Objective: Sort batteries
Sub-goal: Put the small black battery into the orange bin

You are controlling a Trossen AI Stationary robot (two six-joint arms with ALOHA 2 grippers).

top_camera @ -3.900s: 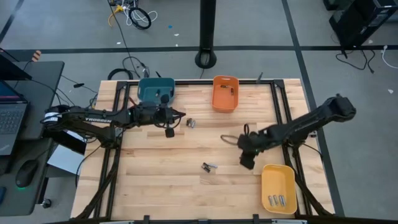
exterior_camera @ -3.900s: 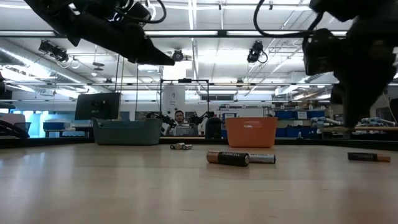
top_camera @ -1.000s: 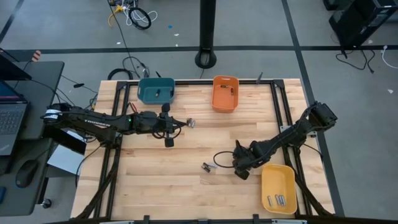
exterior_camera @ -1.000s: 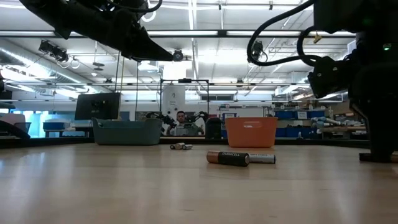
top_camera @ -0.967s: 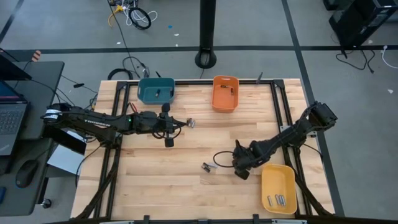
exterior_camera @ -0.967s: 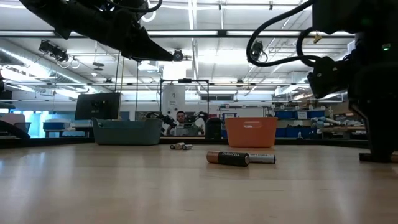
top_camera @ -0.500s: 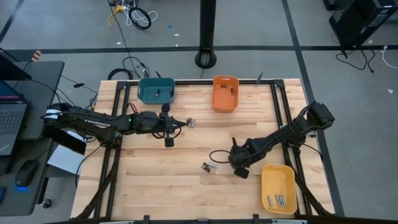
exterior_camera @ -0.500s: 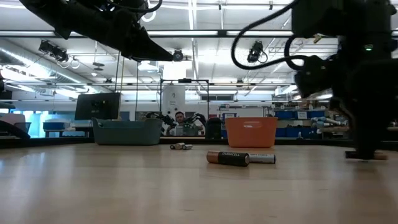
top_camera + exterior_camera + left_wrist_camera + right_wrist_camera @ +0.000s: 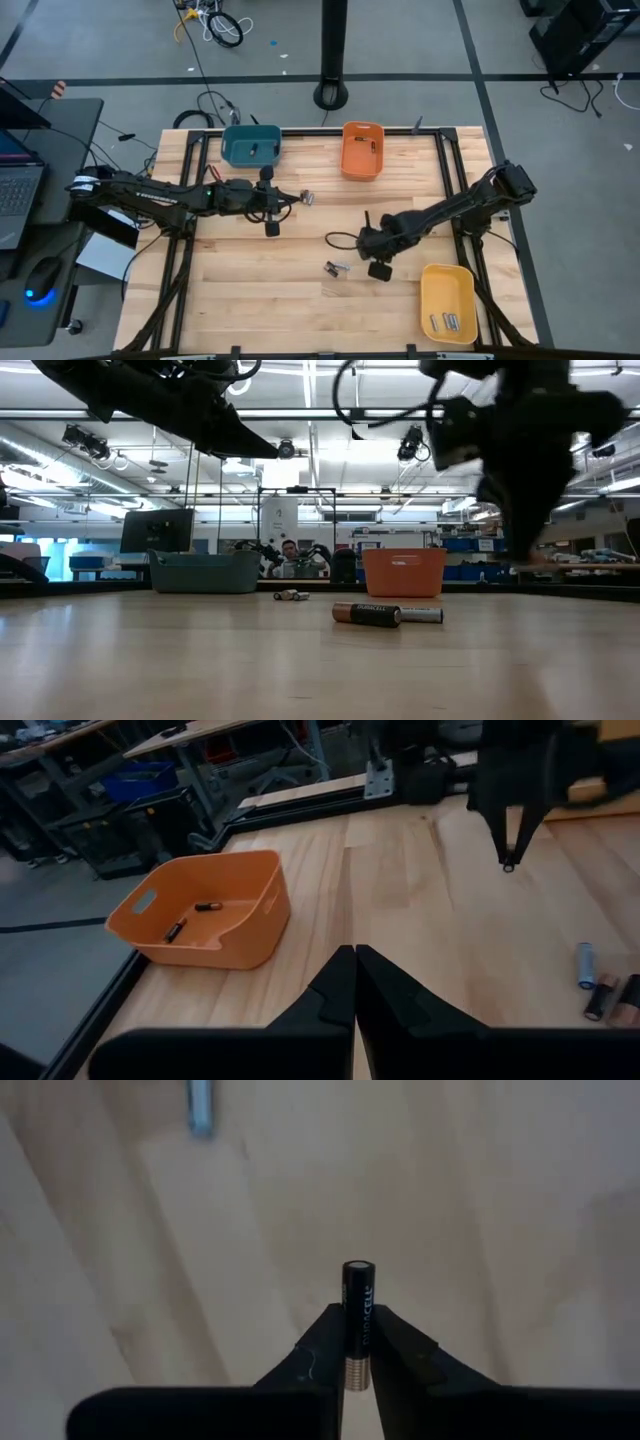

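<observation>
My right gripper hangs over the table's middle right, pointing down, shut on a black battery with a copper end. It also shows in the low view and in the left wrist view. Three batteries lie close together on the wood just left of it. A small pair lies in front of my left gripper, which hovers shut at the far left with nothing in it. My right gripper pinches the battery's sides between its two fingers, from above, pointing down. The battery stands along the fingers. Its black end sticks out below the fingertips, and its copper end lies back between them. It hangs upright, clear of the table.
A teal bin and an orange bin holding batteries stand at the far edge. A yellow bin holding several batteries sits at the near right corner. Bare wood lies between them.
My right gripper has risen from the tabletop and gone toward the table's left and far side, rolling at the wrist. The battery it holds has come up off the wood with it and now hangs clear.
</observation>
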